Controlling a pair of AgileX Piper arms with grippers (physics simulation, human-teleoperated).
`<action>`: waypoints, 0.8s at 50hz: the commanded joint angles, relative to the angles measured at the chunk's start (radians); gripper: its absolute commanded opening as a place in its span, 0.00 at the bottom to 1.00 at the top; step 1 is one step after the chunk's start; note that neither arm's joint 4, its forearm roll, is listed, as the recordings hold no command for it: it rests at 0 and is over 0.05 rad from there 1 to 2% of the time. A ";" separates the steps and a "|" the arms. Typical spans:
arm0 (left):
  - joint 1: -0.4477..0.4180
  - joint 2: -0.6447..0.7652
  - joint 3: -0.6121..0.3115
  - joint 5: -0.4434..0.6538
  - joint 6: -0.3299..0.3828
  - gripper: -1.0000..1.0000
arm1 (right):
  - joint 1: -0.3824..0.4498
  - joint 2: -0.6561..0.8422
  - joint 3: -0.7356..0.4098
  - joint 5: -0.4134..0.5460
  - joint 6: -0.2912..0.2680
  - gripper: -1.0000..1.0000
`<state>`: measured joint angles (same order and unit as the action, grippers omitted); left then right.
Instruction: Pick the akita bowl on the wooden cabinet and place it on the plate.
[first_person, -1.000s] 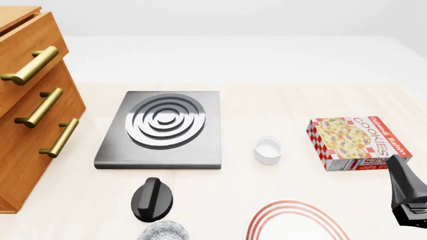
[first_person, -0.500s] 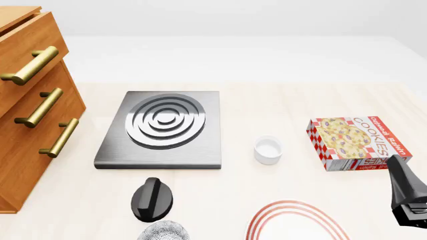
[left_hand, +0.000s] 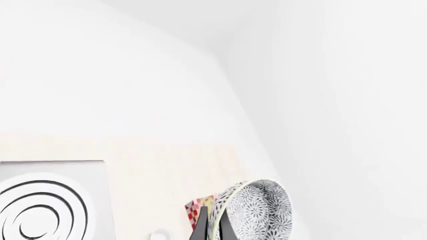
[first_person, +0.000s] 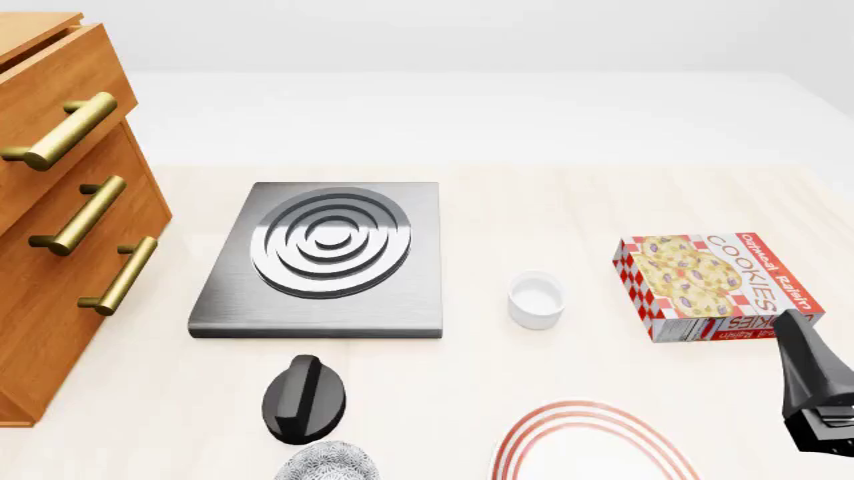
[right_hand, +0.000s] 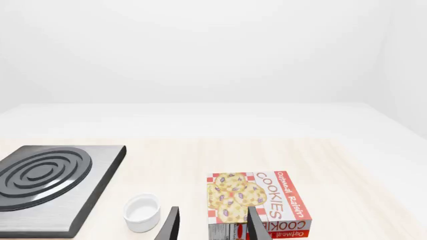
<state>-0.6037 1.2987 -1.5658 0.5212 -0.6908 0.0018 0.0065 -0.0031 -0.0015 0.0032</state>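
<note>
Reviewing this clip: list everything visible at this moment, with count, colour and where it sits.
wooden cabinet: one, orange-brown with brass handles, far left of the table.
stove: one, grey square with ringed burner, centre-left.
ramekin: one, plain white, right of the stove.
cookie box: one, red and white, right side.
plate: one, white with red rings, near edge, partly cut off.
akita bowl: one, black-and-white patterned, held tilted in the left pincer, left of the plate.
left pincer: black, shut on the bowl's rim.
right pincer: black, open, empty, near the cookie box.
</note>
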 joint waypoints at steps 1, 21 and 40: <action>-0.035 0.015 0.018 -0.010 0.010 0.00 | 0.000 -0.001 0.000 0.000 0.000 1.00; -0.105 0.044 0.059 -0.012 0.000 0.00 | 0.000 0.001 0.001 -0.002 0.000 1.00; -0.173 0.056 0.086 -0.020 -0.015 0.00 | 0.000 0.000 0.000 -0.001 0.000 1.00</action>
<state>-0.7435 1.3520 -1.4898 0.5087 -0.7058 0.0018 0.0074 -0.0028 -0.0028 0.0031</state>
